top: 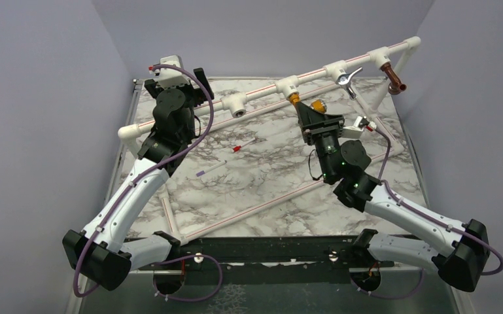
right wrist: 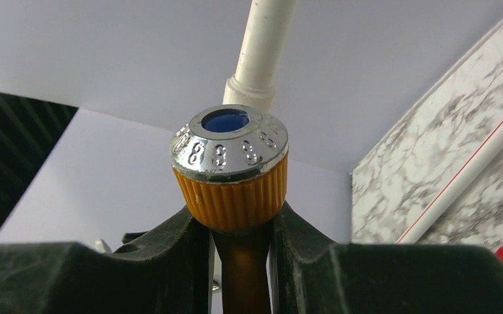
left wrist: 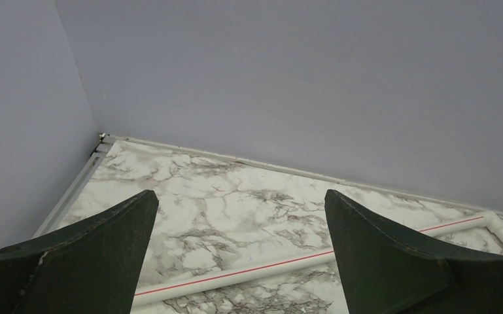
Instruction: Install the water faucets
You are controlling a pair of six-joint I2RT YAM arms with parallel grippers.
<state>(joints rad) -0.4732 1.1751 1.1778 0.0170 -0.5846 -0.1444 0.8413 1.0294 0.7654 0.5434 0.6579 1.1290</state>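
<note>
My right gripper point(top: 309, 112) point(right wrist: 239, 226) is shut on the stem of the mustard-yellow water faucet point(top: 307, 104) point(right wrist: 230, 170), just below its ribbed, silver-capped knob. The faucet's threaded end meets the outlet of a white tee point(top: 288, 86) on the raised pipe; how far in it sits cannot be told. A chrome lever-handled faucet point(top: 348, 80) and a copper-brown one point(top: 392, 80) hang from tees further right. An empty tee point(top: 237, 105) faces forward to the left. My left gripper point(top: 199, 80) point(left wrist: 241, 196) stands open and empty above the far left corner.
A white pipe frame point(top: 261, 209) with red stripes lies on the marble table, and one of its pipes point(left wrist: 235, 275) runs below the left fingers. A thin red-tipped stick point(top: 243, 145) and a purple-tipped one point(top: 210, 169) lie mid-table. Grey walls close the back and sides.
</note>
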